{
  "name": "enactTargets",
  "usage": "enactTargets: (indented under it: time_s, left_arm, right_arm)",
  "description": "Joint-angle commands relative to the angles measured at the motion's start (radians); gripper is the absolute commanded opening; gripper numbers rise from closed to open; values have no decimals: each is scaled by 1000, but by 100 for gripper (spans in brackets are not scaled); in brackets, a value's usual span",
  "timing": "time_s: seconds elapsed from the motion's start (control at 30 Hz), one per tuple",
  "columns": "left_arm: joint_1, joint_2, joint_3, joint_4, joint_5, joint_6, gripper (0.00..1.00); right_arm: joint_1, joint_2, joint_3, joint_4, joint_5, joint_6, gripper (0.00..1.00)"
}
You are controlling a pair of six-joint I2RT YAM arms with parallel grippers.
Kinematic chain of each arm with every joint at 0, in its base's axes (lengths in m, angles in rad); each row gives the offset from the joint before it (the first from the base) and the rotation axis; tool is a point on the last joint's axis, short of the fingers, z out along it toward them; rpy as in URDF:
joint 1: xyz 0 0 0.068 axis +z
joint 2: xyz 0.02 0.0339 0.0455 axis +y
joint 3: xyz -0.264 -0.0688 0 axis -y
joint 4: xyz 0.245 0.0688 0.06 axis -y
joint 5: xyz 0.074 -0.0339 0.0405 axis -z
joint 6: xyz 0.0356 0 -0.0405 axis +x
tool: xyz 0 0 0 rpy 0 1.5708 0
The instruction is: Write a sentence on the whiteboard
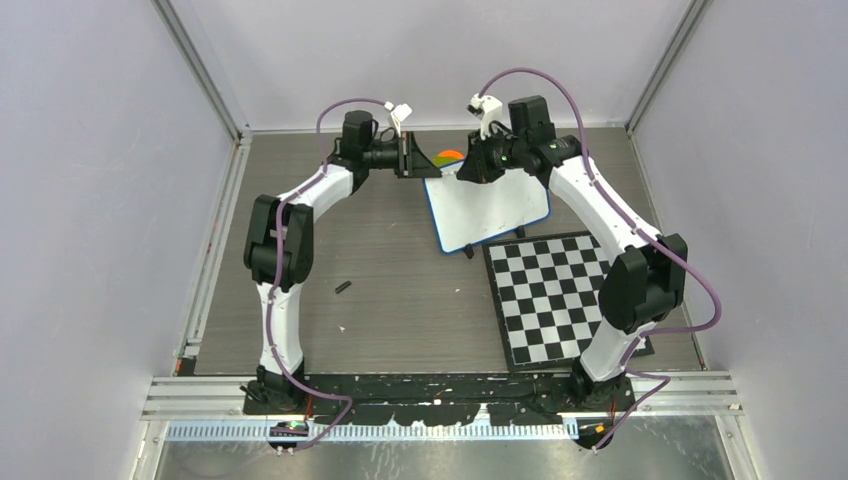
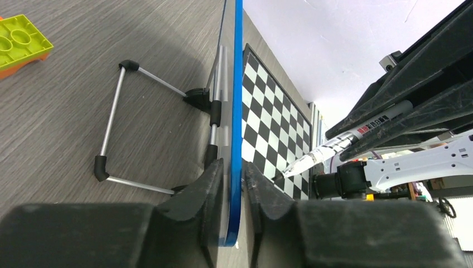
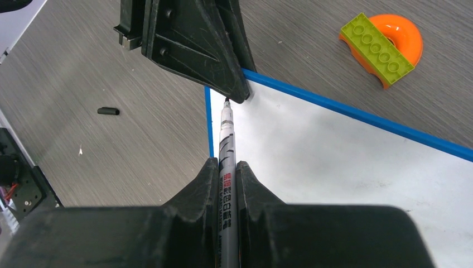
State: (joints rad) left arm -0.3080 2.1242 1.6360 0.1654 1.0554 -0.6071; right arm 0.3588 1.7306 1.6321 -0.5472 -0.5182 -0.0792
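Observation:
The whiteboard [image 1: 495,210] stands tilted on its wire stand in the middle far part of the table, white face blank; no lettering shows on it. My left gripper [image 1: 410,160] is shut on its upper left corner, with the blue rim [image 2: 238,111] between the jaws of the left gripper [image 2: 234,170]. My right gripper [image 3: 227,164] is shut on a grey whiteboard marker [image 3: 227,139]. The marker's black tip is at the board's top left corner [image 3: 334,167], just below the left gripper's finger [image 3: 195,39]. The marker also shows in the left wrist view [image 2: 346,139].
A black-and-white checkered board [image 1: 555,300] lies right of and nearer than the whiteboard. A green brick on an orange ring [image 3: 385,47] sits behind the board. A small black cap [image 1: 343,288] lies on the table to the left. The stand's wire legs [image 2: 111,111] spread behind the board.

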Motion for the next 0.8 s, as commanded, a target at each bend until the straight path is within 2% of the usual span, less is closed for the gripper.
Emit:
enactTargets:
  time_s: [0.0, 0.1, 0.17, 0.43, 0.63, 0.77]
  left_arm:
    - [1, -1, 49, -31, 6, 38, 26]
    - [1, -6, 59, -58, -6, 44, 33]
    - [1, -7, 64, -60, -15, 43, 32]
    - [-3, 2, 68, -59, -26, 33, 9]
    - [-3, 5, 71, -74, -29, 52, 1]
    - [-7, 11, 78, -87, -26, 68, 0]
  right_arm:
    - [24, 3, 8, 36, 40, -29, 0]
    - [33, 1, 2, 29, 46, -33, 0]
    - [37, -4, -10, 30, 48, -36, 0]
    - [48, -6, -47, 52, 68, -47, 0]
    - [65, -1, -41, 58, 69, -47, 0]
    - [77, 9, -29, 62, 79, -46, 0]
